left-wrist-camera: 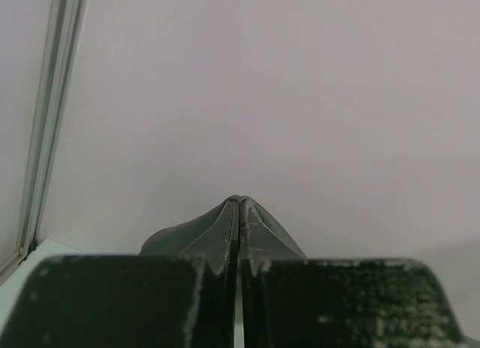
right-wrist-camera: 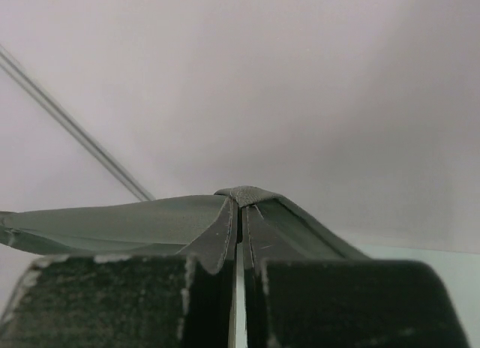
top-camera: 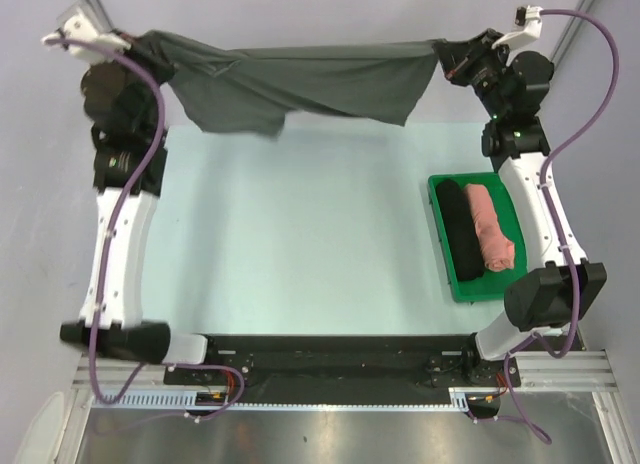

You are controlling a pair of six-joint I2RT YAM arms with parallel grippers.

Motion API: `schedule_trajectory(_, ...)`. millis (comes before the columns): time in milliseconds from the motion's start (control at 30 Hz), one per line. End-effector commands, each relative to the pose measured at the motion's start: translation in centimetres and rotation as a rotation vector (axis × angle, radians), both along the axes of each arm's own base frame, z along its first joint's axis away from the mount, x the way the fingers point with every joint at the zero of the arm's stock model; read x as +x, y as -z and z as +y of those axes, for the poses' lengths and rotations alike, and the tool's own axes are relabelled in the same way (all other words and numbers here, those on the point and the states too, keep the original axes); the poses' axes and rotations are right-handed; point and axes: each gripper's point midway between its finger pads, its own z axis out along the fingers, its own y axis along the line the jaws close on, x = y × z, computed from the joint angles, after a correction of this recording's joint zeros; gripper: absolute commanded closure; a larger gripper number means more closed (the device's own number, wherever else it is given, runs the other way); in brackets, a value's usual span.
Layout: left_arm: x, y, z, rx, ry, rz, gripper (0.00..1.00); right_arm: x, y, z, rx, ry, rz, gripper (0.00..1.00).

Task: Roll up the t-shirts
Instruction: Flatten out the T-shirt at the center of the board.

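The dark charcoal grey t-shirt (top-camera: 300, 84) hangs stretched between both grippers, high over the table's far edge. My left gripper (top-camera: 138, 46) is shut on its left corner; the pinched fabric (left-wrist-camera: 187, 232) shows in the left wrist view. My right gripper (top-camera: 445, 56) is shut on its right corner; the cloth (right-wrist-camera: 135, 220) drapes over its closed fingers. A rolled salmon pink t-shirt (top-camera: 491, 227) and a rolled black t-shirt (top-camera: 460, 231) lie side by side in the green tray (top-camera: 482, 288) at the right.
The pale mint table surface (top-camera: 290, 234) lies under the hanging shirt. The right arm's links (top-camera: 540, 214) pass over the tray's right side. A black rail (top-camera: 330, 354) runs along the near edge.
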Motion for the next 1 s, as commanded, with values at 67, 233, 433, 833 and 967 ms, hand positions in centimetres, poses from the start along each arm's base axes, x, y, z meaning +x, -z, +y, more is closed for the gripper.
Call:
schedule_trajectory(67, -5.3, 7.8, 0.6, -0.073, 0.005, 0.114, 1.00, -1.4, 11.0, 1.5, -0.012, -0.120, 0.308, 1.00)
schedule_trajectory(233, -8.6, 26.8, 1.2, -0.232, -0.062, 0.469, 1.00, -4.5, 27.2, 2.5, -0.101, -0.136, 0.712, 1.00)
schedule_trajectory(433, -14.9, 42.0, 4.2, -0.307, -0.276, 0.773, 1.00, -9.6, 41.1, 6.4, -0.305, -0.177, 0.999, 1.00)
schedule_trajectory(833, -19.1, 47.0, 4.6, -0.314, -0.346, 0.984, 1.00, -15.9, 49.3, 5.8, -0.434, -0.153, 1.201, 1.00)
schedule_trajectory(967, -19.5, 45.6, 4.7, -0.289, -0.333, 0.967, 1.00, -17.2, 47.1, 4.7, -0.430, -0.123, 1.163, 0.96)
